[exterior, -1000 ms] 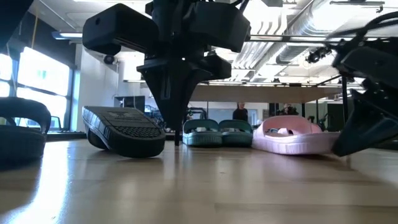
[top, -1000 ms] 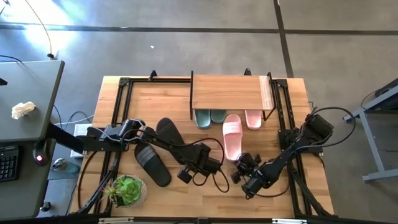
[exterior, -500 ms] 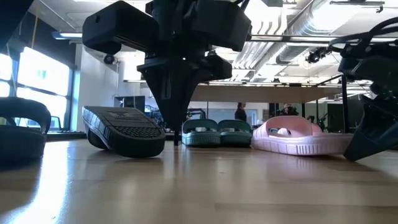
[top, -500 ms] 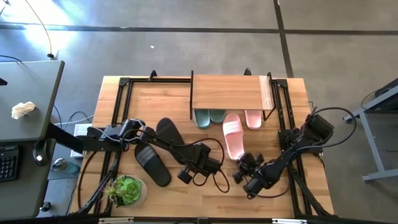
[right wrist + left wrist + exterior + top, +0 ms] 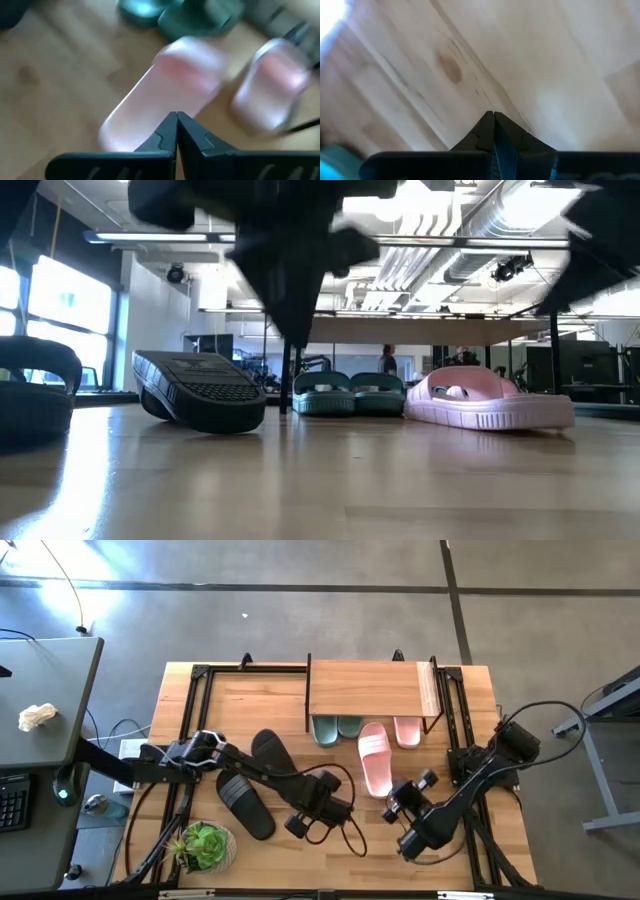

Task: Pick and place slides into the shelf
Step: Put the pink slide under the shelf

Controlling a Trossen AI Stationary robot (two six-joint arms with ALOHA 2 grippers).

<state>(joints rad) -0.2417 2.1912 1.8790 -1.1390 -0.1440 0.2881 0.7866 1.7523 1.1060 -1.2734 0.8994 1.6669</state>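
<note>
I find the right gripper [image 5: 404, 802], clenched and empty, backed away from the pale pink rubber slide [image 5: 374, 759], wholly in front of the light wooden plank shelf [image 5: 366, 688]; seemingly a finished nudge. Left gripper [image 5: 305, 819] clenched, idle.

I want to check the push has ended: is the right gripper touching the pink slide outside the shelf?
Apart. In the high view the right gripper sits clear of the pink slide, with bare table between its shut fingers and the slide's heel.
</note>
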